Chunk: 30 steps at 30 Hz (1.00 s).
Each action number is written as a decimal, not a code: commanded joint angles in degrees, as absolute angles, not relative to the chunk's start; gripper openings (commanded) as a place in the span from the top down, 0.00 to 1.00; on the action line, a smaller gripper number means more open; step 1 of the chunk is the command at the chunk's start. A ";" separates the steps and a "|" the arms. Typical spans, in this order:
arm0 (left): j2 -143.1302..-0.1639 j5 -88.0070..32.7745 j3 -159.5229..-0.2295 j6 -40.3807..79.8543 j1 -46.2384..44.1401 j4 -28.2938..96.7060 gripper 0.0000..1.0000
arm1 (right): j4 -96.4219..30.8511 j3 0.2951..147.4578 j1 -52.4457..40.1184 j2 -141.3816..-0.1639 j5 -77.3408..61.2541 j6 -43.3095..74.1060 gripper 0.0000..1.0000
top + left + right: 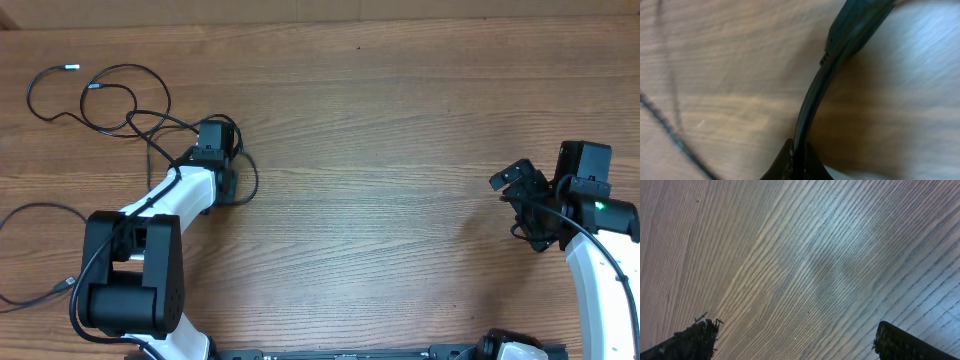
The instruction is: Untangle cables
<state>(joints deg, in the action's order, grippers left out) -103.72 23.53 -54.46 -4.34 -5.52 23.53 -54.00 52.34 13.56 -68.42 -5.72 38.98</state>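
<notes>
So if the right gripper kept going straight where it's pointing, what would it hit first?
Probably the bare wooden table: nothing else shows ahead of the open right gripper in its wrist view. Depth is hard to judge.

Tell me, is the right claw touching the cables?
Apart. The overhead view shows the right claw at the right side and the cables far off on the left, bare table between.

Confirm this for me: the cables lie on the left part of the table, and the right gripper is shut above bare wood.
One detail is wrong: the right gripper is open, not shut; the right wrist view shows its fingers spread wide above bare wood. The cables do lie on the left part of the table.
</notes>
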 commanded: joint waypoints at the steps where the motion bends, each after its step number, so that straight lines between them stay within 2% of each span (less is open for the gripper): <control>1: -103.83 35.83 -53.25 -1.52 -4.54 26.89 0.96 | -53.80 52.45 13.89 -68.27 -5.67 39.18 0.00; 7: -103.83 35.11 -53.25 0.60 -2.50 29.74 0.96 | -53.84 52.45 13.89 -68.27 -5.67 39.18 0.00; 14: -103.83 23.29 -53.25 14.76 -1.39 42.87 0.95 | -53.10 52.45 13.89 -68.27 -5.65 39.18 0.00; 18: -103.81 25.32 -54.02 14.98 -1.15 38.59 0.96 | -52.86 52.45 13.89 -68.27 -5.65 39.16 0.00; 23: -103.37 27.66 -60.40 15.03 1.34 39.38 0.94 | -53.65 52.45 13.89 -68.27 -5.65 39.16 0.00; 24: -102.89 26.37 -62.92 15.03 1.98 40.80 0.86 | -53.65 52.42 13.89 -68.27 -5.65 39.16 0.00; 25: -102.41 25.21 -64.75 15.00 2.24 41.89 0.62 | -53.58 52.29 13.89 -68.27 -5.65 39.16 0.00; 26: -101.38 22.72 -67.46 14.74 2.28 43.05 0.12 | -53.08 51.83 13.89 -68.27 -5.67 39.18 0.00; 27: -100.60 20.78 -69.12 14.17 2.28 43.59 0.00 | -52.73 51.51 13.91 -68.27 -5.65 39.18 0.00; 30: -98.48 14.90 -72.69 10.92 2.15 44.93 0.00 | -52.25 50.83 13.89 -68.29 -5.65 39.18 0.00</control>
<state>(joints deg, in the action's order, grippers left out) -102.83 23.83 -67.11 13.61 2.31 43.64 -52.75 51.88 13.56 -68.42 -5.74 38.96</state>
